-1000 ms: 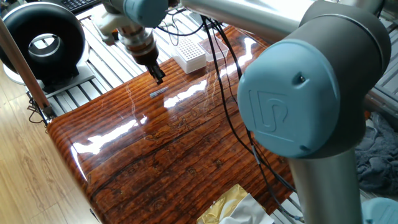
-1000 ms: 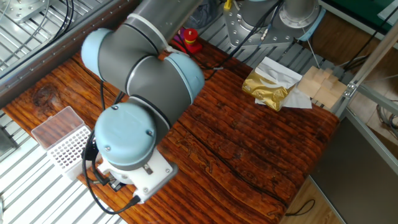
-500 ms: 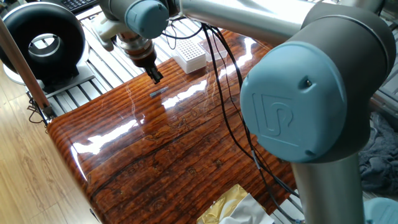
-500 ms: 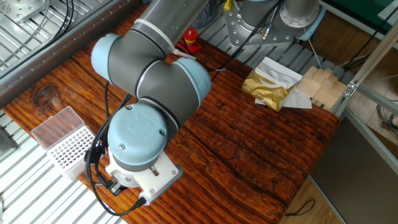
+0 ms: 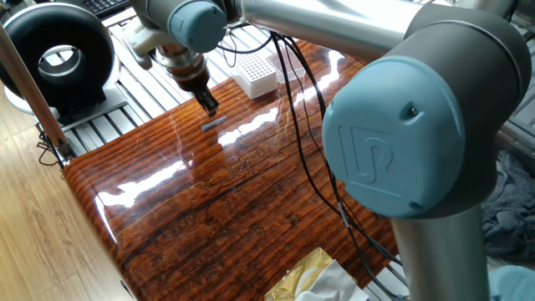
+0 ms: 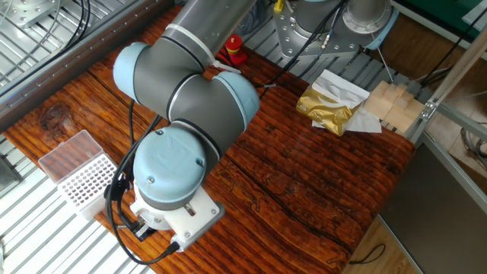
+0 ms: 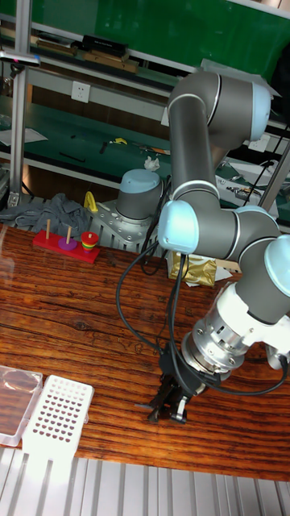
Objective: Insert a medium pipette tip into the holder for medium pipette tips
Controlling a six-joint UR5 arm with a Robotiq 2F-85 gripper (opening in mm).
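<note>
The medium pipette tip (image 5: 213,124) lies flat on the glossy wooden table, a thin grey sliver. My gripper (image 5: 208,105) hangs just above and behind it, pointing down with nothing in it; its dark fingers (image 7: 159,408) stand slightly apart in the tall fixed view. The holder for medium pipette tips (image 5: 255,73) is a white block with a grid of holes, sitting at the table's edge beyond the gripper. It also shows to the left of the arm as the holder (image 7: 56,413) and the holder (image 6: 84,183). In the other fixed view the wrist hides the gripper and the tip.
A clear lid (image 6: 65,152) lies beside the holder. A black round fan (image 5: 58,58) stands off the table's corner. Cables (image 5: 305,125) hang from the arm over the table. Gold foil packaging (image 6: 327,106) and a red ring-stack toy (image 7: 68,242) sit at the far side.
The wrist shifted slightly between one second and half a second ago, carrying the gripper a little down and left. Since then the gripper has sunk slightly and its fingers have moved. The tip stayed where it lies.
</note>
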